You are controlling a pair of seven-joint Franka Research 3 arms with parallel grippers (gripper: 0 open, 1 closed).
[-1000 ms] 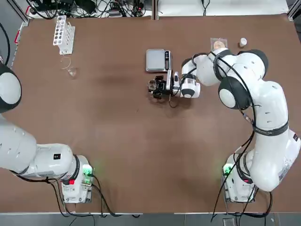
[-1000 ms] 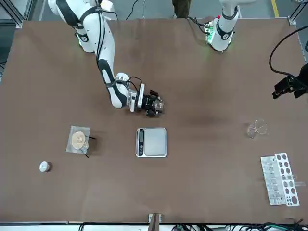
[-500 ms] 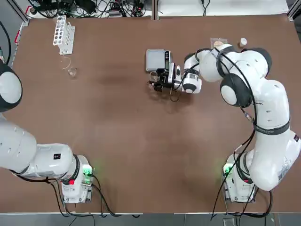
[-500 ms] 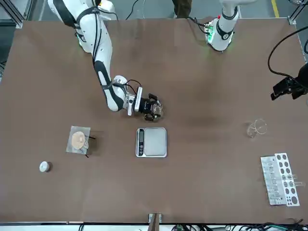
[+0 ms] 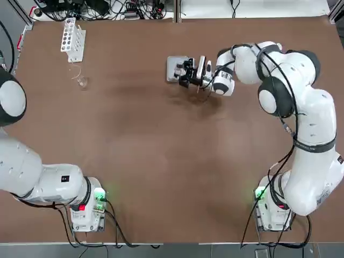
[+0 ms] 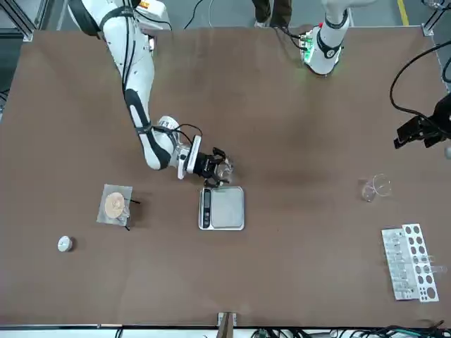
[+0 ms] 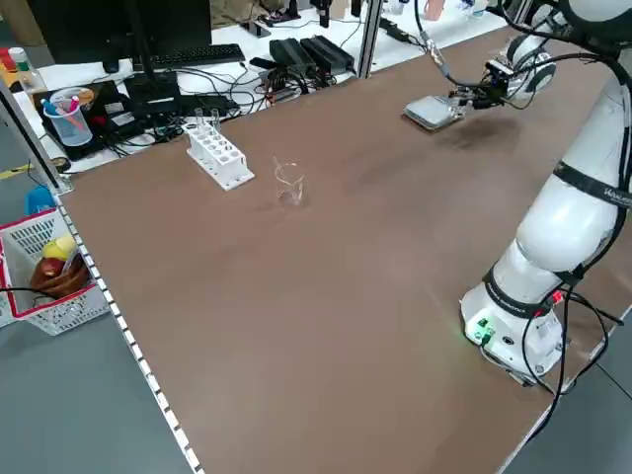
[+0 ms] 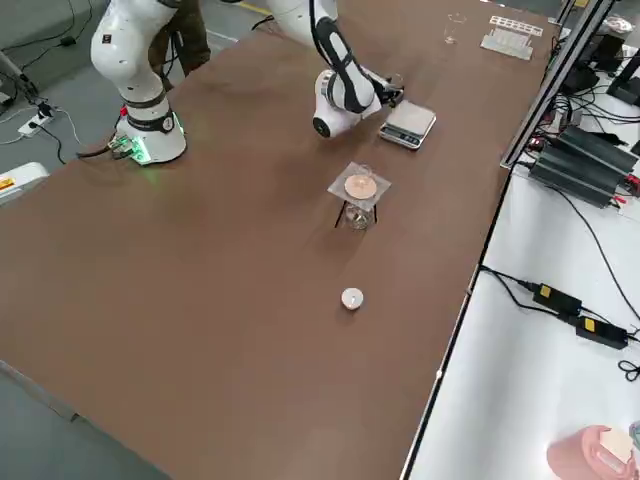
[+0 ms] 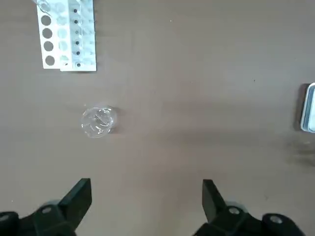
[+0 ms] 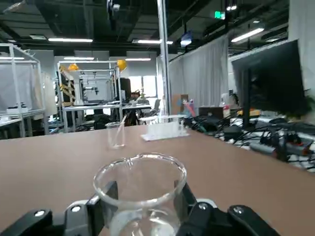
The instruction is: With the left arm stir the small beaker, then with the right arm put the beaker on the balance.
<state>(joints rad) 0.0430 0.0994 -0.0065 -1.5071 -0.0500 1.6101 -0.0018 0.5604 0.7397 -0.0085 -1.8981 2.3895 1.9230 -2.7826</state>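
Robotics lab in an industrial hall, brown table [image 5: 134,161], white test-tube rack [image 5: 72,38], balance [image 5: 176,69], monitor [image 7: 118,30], keyboard [image 7: 193,56], cables, probably aluminium-frame workstations [image 10: 29,93] behind.

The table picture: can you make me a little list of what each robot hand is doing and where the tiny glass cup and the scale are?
right gripper: shut on the small beaker, held at the balance's near edge
small beaker: upright, between the fingers, not set down yet
balance: mid-table, pan bare
left gripper: open, holding nothing, high over the table
glass piece with rod: beside the test-tube rack
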